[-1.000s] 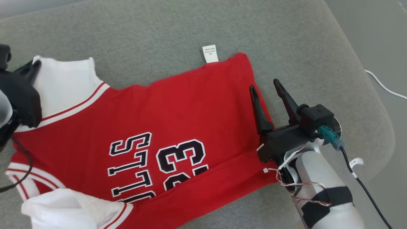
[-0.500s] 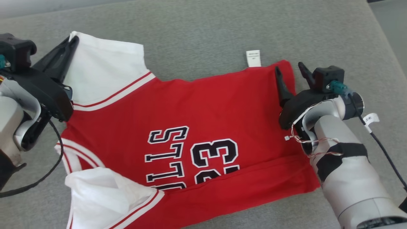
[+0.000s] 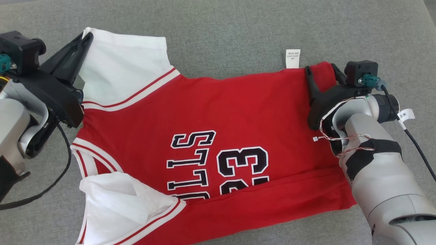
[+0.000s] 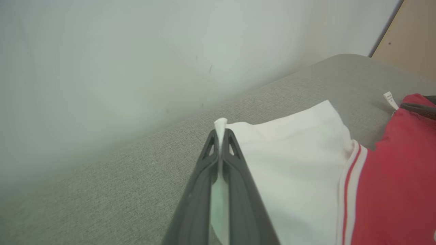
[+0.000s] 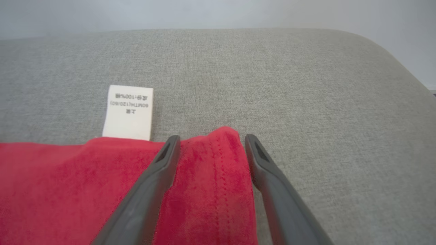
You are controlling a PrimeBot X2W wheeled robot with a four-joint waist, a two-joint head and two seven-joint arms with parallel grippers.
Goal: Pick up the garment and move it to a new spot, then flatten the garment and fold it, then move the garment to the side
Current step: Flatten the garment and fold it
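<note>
The garment is a red jersey with white sleeves and black lettering, spread on a grey cushion. My left gripper is shut on the corner of the far white sleeve, whose cloth pokes out past the fingertips. My right gripper stands open over the jersey's far hem corner, one finger on each side of the red cloth. A white care label sticks out from the hem just left of it.
The grey cushion reaches past the jersey on all sides; its rounded edge lies to the right. A pale wall rises behind it. The near white sleeve lies crumpled at the bottom left.
The head camera has shifted, so the whole picture moved. My right gripper has gone from beside the hem's middle to its far corner, still open. The left gripper keeps its hold on the sleeve.
</note>
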